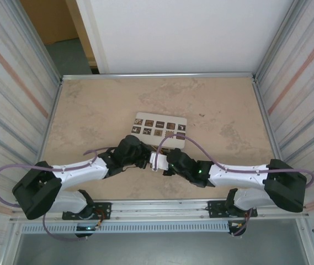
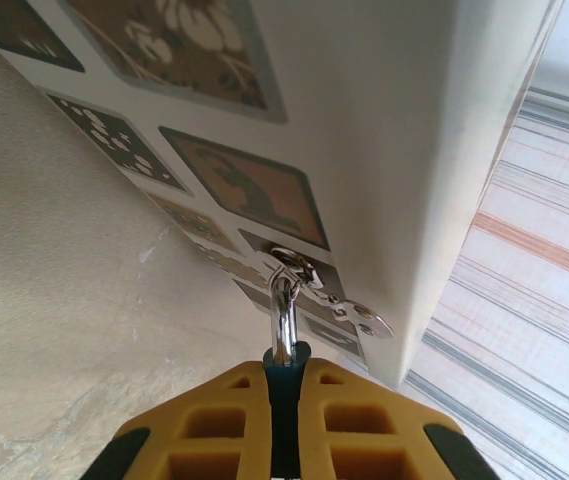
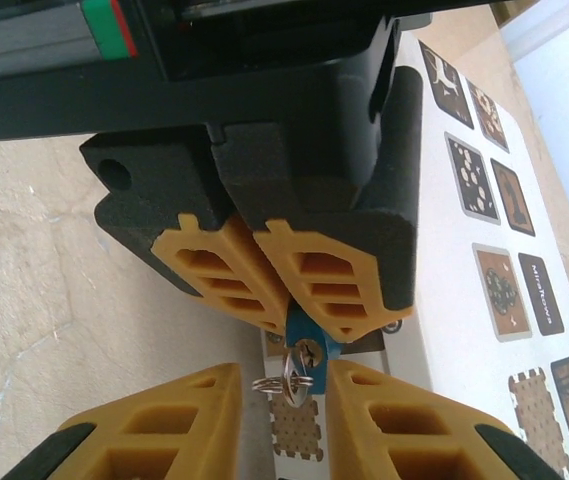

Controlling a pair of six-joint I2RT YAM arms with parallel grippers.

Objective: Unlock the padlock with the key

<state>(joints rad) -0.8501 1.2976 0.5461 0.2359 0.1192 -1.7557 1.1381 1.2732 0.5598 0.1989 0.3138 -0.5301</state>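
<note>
The blue padlock [image 3: 311, 330] hangs by its silver shackle [image 2: 284, 310] from a metal hasp [image 2: 364, 318] on a white picture box [image 1: 159, 128]. My left gripper [image 2: 286, 368] is shut on the padlock's body, with its yellow fingers [image 3: 334, 280] coming from above in the right wrist view. A silver key [image 3: 302, 372] sits in the keyhole, and a key ring [image 3: 269, 384] hangs from it. My right gripper [image 3: 284, 378] stands around the key with its jaws apart. The left finger is clear of the key, and the right finger is close beside the padlock.
Both arms meet at the box's near edge [image 1: 157, 160] on the tan table [image 1: 90, 110]. Metal rails and striped walls [image 1: 13, 83] close in both sides. The box wall [image 2: 394, 150] rises close in front of the left wrist camera.
</note>
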